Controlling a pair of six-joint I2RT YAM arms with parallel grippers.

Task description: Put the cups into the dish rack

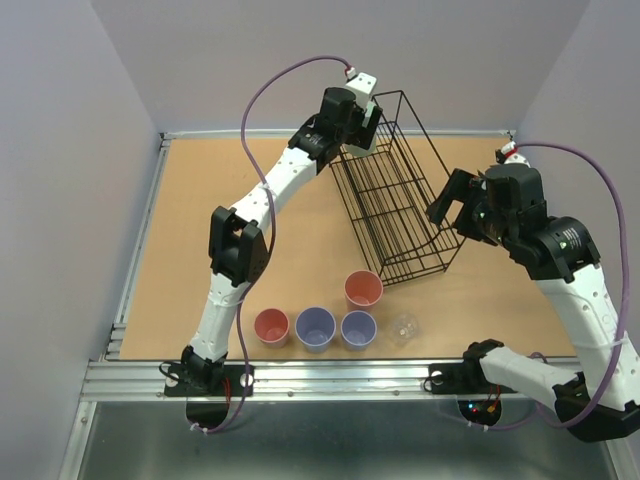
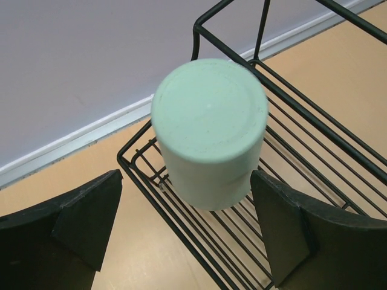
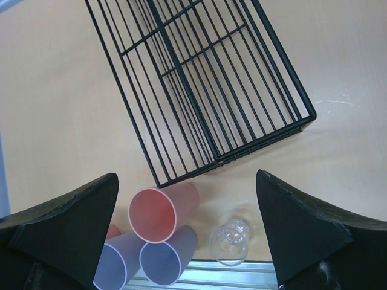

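Now the pale green cup (image 2: 208, 127) stands inverted on the far end of the dish rack (image 2: 314, 121). The left hand (image 2: 186, 199) is spread wide, both fingers clear of the cup. Retract straight upward to avoid tipping it. The right hand (image 1: 452, 203) is wide open and empty.

Two salmon-red cups show in full.

Your top camera looks down from above and behind the robot, over the whole table (image 1: 200, 230). Your left wrist camera hangs close above the dish rack (image 1: 395, 190). Your right wrist camera sees that rack from farther off.
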